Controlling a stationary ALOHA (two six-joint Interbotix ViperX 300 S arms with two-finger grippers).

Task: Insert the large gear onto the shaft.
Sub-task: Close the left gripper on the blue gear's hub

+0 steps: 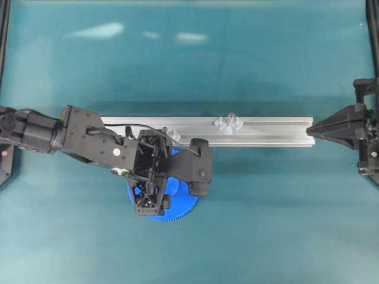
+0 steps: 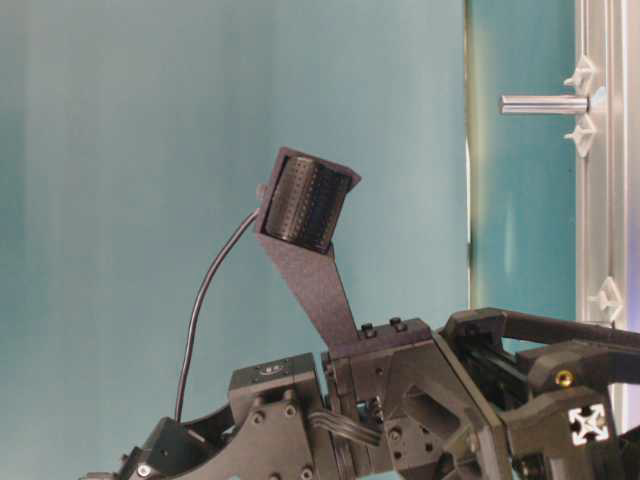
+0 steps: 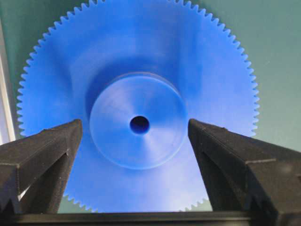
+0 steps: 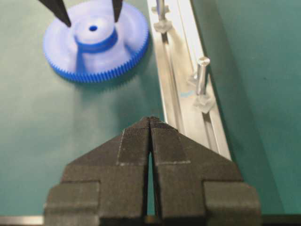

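Desk (image 1: pixel 284 207): teal surface, carries all items listed.

Rail (image 1: pixel 266 131): silvery aluminium extrusion lying across the desk's middle in the overhead view; it bears both pins. No containers in view.

Shaft (image 1: pixel 231 118): silvery upright pin between two clear diamond brackets (image 1: pixel 220 123), near the rail's middle, unobstructed, nothing on it. In the right wrist view it is the nearer pin (image 4: pixel 202 75).

Second pin (image 4: pixel 160 9): similar, farther along the rail, just beside the gear; in the overhead view its bracket (image 1: pixel 174 135) is partly covered by the left arm.

Gear (image 1: pixel 174 207): bright blue, toothed all round, lying flat on the desk, hub (image 3: pixel 136 120) and centre hole up, just beside the rail's near edge and well apart from the shaft. The left arm covers most of it from above.

Left pincer (image 3: pixel 135 129): wide open above the gear, one finger (image 3: pixel 44 150) to each side of the hub, holding nothing.

Right pincer (image 4: pixel 150 123): fingers pressed together, empty, at the rail's right end, well apart from the gear.
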